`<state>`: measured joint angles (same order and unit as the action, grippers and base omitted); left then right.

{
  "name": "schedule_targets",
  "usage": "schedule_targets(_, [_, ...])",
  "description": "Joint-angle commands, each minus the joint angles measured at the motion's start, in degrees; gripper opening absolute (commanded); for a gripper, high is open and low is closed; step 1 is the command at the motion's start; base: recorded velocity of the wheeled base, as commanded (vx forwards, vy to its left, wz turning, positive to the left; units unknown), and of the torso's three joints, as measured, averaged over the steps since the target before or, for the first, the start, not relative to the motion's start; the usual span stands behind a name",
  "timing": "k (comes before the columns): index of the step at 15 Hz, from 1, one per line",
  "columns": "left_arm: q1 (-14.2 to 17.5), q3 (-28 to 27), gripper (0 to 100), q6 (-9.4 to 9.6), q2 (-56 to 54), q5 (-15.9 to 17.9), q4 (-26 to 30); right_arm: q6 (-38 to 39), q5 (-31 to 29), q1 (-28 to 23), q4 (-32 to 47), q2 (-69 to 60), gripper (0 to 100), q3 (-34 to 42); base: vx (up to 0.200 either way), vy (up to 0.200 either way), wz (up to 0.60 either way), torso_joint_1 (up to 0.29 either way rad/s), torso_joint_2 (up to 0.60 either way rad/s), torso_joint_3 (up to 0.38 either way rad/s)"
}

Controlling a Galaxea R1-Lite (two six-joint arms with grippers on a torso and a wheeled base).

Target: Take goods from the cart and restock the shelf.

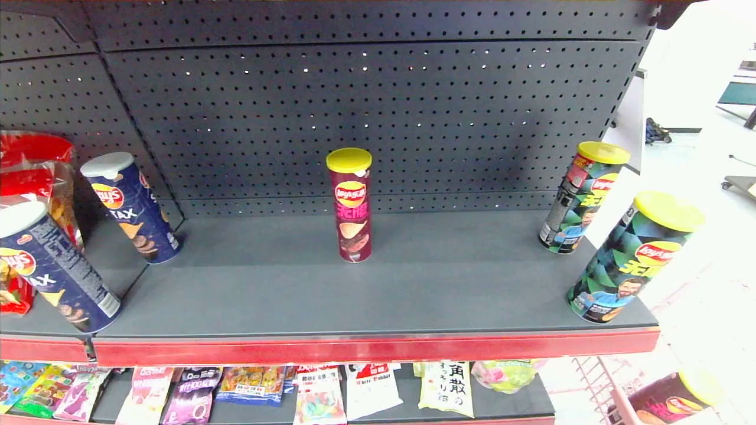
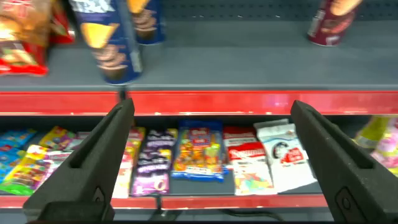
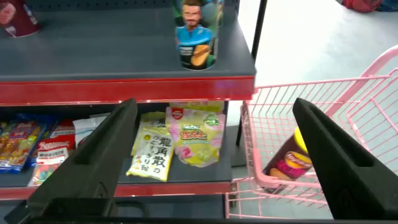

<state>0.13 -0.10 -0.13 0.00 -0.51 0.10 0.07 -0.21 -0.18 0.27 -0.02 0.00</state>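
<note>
1. Cans on the upper shelf [image 1: 266, 295] number five by my count. All stand upright on their bases, long axes vertical, lids up.
2. One maroon can [image 1: 353, 206] with a yellow lid stands mid-shelf, toward the back, well apart from the others.
3. Two green ones with yellow lids are at the right end: the rear green can [image 1: 585, 198] and, at the front corner, the front green can [image 1: 635, 260].
4. Two blue ones with pale lids are at the left: the rear blue can [image 1: 133, 206] and the front blue can [image 1: 50, 265].
5. One dark can [image 3: 292, 158] lies slanted in the pink cart [image 3: 348, 106], below the shelf's right end, its yellow lid the higher end.
6. My left gripper [image 2: 211, 106] is spread wide and empty, facing the shelf's red front edge and a row of snack bags [image 2: 199, 152] beneath.
7. My right gripper [image 3: 214, 102] is likewise spread and empty, facing the shelf's right end and the cart.
</note>
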Motion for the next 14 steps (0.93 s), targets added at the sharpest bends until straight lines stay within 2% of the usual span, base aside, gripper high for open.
schedule_targets(1, [0.04,0.01,100,-0.04,0.0,-0.02,0.08,0.01,0.03,0.01,0.0,0.02,100,0.0,0.0,-0.2,0.0,0.002,0.0,0.002])
schedule_targets(8, [0.04,0.01,100,-0.04,0.0,-0.02,-0.01,0.1,0.3,0.01,0.0,0.02,100,0.0,0.0,-0.2,0.0,0.003,0.0,0.001])
schedule_targets(14, [0.04,0.01,100,-0.04,0.0,-0.02,-0.01,-0.07,0.3,0.01,0.0,0.02,100,0.0,0.0,0.0,0.0,0.0,0.0,0.0])
